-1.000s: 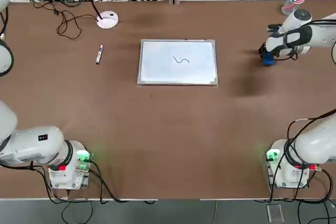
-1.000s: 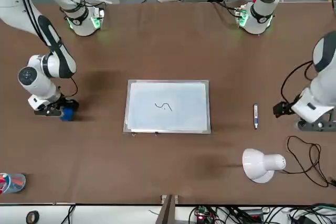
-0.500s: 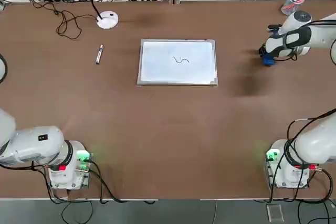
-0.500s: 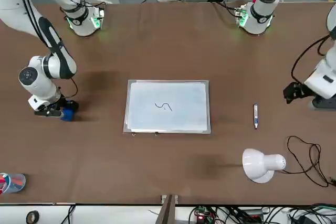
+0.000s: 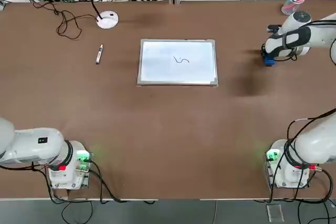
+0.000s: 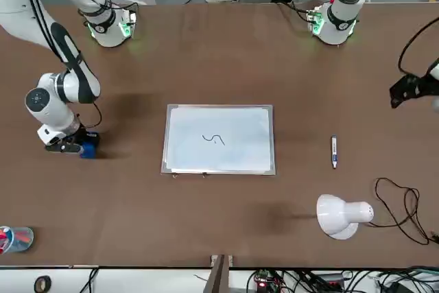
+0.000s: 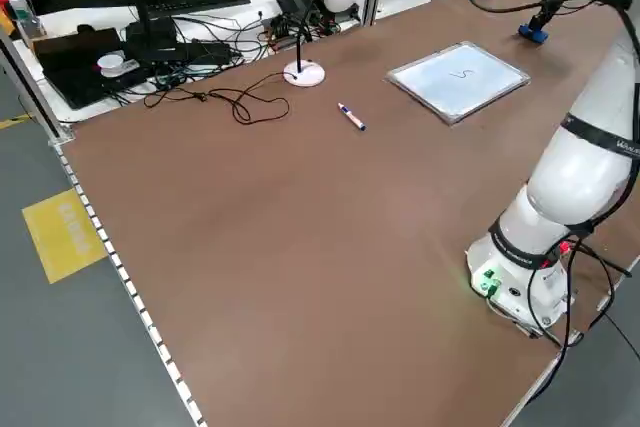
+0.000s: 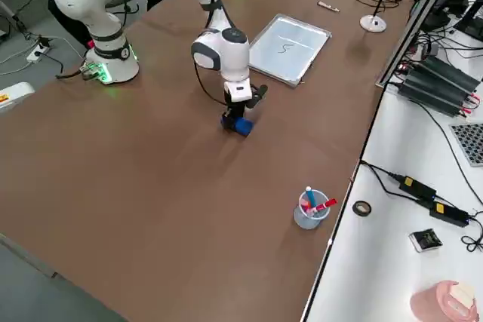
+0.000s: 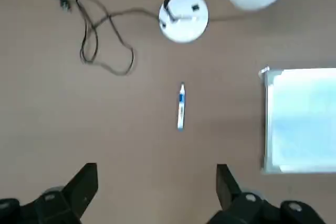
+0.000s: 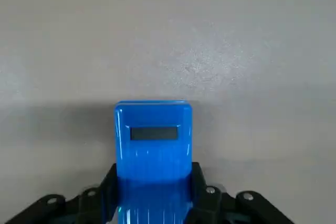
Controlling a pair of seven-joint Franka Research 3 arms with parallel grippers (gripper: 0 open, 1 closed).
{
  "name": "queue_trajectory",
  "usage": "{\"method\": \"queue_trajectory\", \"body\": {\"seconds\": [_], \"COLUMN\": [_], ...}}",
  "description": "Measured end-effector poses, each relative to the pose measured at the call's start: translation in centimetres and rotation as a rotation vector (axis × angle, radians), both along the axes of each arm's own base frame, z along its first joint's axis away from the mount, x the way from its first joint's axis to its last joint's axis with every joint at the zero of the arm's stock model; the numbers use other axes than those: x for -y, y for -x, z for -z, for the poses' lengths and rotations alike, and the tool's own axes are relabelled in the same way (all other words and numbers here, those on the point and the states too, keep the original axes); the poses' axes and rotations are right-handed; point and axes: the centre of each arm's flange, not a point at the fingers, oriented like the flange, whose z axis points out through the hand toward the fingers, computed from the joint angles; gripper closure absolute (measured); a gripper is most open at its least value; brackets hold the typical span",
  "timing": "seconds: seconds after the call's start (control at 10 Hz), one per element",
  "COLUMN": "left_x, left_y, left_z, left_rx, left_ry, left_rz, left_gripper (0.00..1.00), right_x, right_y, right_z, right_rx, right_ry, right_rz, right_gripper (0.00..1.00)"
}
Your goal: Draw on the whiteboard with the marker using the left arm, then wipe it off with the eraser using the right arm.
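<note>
**Brown table, blue eraser pinched at the robot's right edge**

On the brown table (image 5: 168, 129): flat white whiteboard with thin silver frame (image 5: 178, 62) at centre, bearing a small dark squiggle (image 5: 181, 60). Well to its left, slim white marker with dark cap (image 5: 98, 54), lying free near a white desk lamp (image 5: 107, 20). Right claw (image 10: 153, 192) clamped on the small bright blue block eraser (image 10: 153, 140), down at the table. Left claw (image 9: 156, 190) spread wide, empty, high above the marker

Right hand (image 10: 153, 192) now clamped on the eraser (image 10: 153, 137); left hand (image 6: 411, 89) farther from the marker (image 6: 334, 151).
</note>
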Motion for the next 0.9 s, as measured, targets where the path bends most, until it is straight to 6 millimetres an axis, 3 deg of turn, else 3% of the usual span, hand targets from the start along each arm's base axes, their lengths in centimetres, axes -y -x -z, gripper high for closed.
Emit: {"method": "queue_trajectory", "body": {"seconds": [0.3, 0.5, 0.7, 0.9], "left_x": [-1.6, -1.1, -0.5, -0.4], "left_y": [3.4, 5.0, 5.6, 5.4], "left_z": [-0.7, -0.6, -0.4, 0.1], "left_rx": [-0.03, -0.037, -0.04, -0.043], "left_ry": [0.025, 0.018, 0.016, 0.016], "left_rz": [-0.013, -0.01, -0.005, -0.004], "left_gripper": [0.0, 0.0, 0.0, 0.0], "right_x": [-0.7, -3.4, -8.9, -16.3], "right_y": [-0.7, -2.3, -3.7, -3.9], "right_z": [-0.7, -3.3, -7.7, -11.7], "right_rx": [-0.033, -0.073, -0.051, -0.007], "right_ry": [-0.006, -0.013, -0.028, -0.056], "right_rz": [0.048, 0.098, 0.144, 0.183], "right_gripper": [0.44, 0.44, 0.44, 0.44]}}
